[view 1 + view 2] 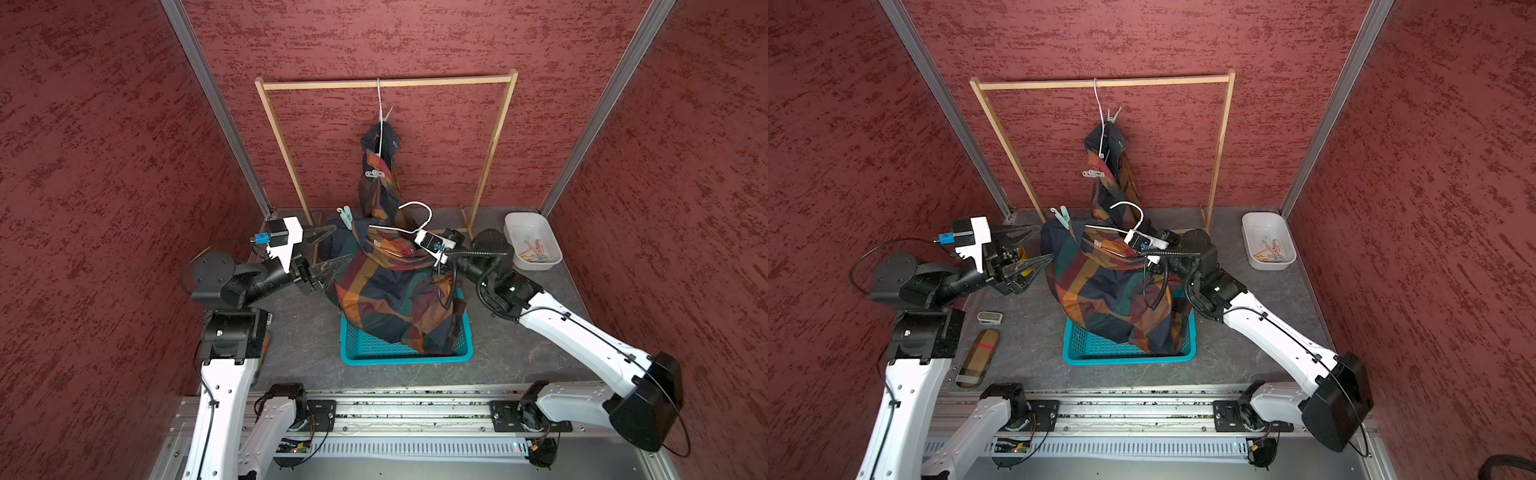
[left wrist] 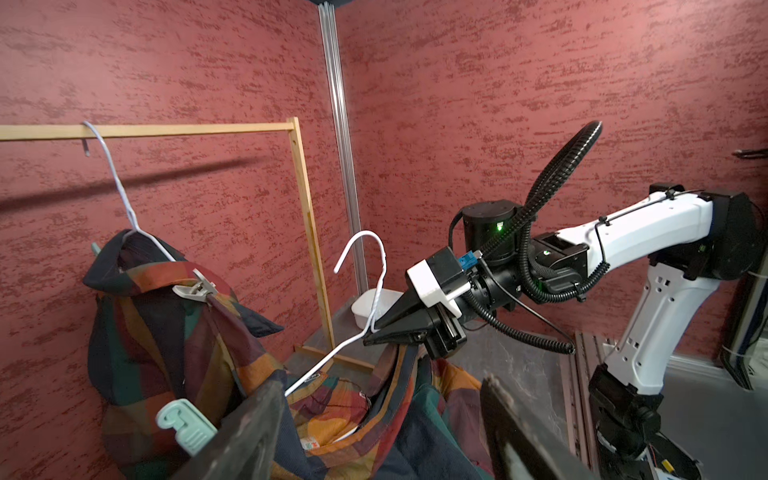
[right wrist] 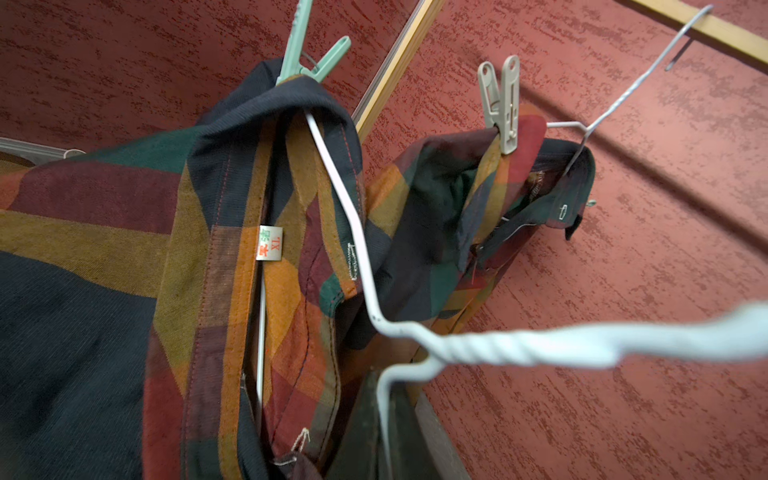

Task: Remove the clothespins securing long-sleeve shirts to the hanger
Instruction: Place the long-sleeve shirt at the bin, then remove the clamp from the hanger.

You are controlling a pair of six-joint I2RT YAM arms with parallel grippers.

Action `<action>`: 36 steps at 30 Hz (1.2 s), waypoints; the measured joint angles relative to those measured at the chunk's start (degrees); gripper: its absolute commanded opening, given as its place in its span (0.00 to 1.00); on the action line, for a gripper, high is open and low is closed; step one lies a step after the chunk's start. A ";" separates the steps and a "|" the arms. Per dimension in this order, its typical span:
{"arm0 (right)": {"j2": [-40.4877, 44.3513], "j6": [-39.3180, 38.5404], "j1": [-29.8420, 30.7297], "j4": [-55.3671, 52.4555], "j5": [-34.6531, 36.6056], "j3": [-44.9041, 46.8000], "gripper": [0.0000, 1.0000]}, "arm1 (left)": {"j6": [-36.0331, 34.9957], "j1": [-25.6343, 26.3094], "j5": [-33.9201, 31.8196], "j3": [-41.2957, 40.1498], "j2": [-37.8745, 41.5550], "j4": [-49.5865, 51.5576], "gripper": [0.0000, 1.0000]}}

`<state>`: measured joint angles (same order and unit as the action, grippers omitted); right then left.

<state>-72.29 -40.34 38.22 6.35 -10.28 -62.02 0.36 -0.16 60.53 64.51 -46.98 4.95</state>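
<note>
**Plaid shirts pegged to wire hangers**

Right end effector (image 2: 370, 337): jaws closed on the twisted neck of a white wire hanger (image 3: 478, 345). Left end effector (image 1: 344, 242): jaws wide apart, empty, beside the woven held shirt (image 1: 386, 286), which drapes into a latticed basket (image 1: 395, 359). The ribbed mint clothespin (image 2: 185, 428) grips its navy fold, handles splayed outward. The grey clothespin (image 2: 195, 289) lies across the wire on the hung shirt (image 2: 137, 332), whose far shoulder is hidden.

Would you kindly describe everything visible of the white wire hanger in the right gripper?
The white wire hanger has a twisted neck and an open hook, off the wooden rail. The right gripper is shut at the neck's base. One arm runs inside the plaid shirt, pinched there by a mint green clothespin.
</note>
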 measured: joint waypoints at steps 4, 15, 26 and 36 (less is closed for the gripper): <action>0.94 -1.70 0.24 -1.42 -0.50 -0.02 0.00 | -5.29 1.84 -2.23 1.44 -3.28 7.56 0.76; 2.12 -4.39 0.37 -7.04 -4.81 -2.89 0.00 | -15.37 10.03 -11.52 8.39 -9.66 20.52 0.76; -0.79 -7.23 0.96 -11.50 -8.72 -6.93 0.00 | -23.06 15.69 -16.76 15.76 -15.02 29.68 0.74; -1.49 -7.30 0.98 -12.24 -11.52 -6.93 0.00 | -26.77 17.94 -20.31 16.94 -19.21 34.91 0.69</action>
<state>-73.78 -47.64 39.20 -5.89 -21.80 -68.95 -26.41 17.78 40.23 81.45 -66.19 39.86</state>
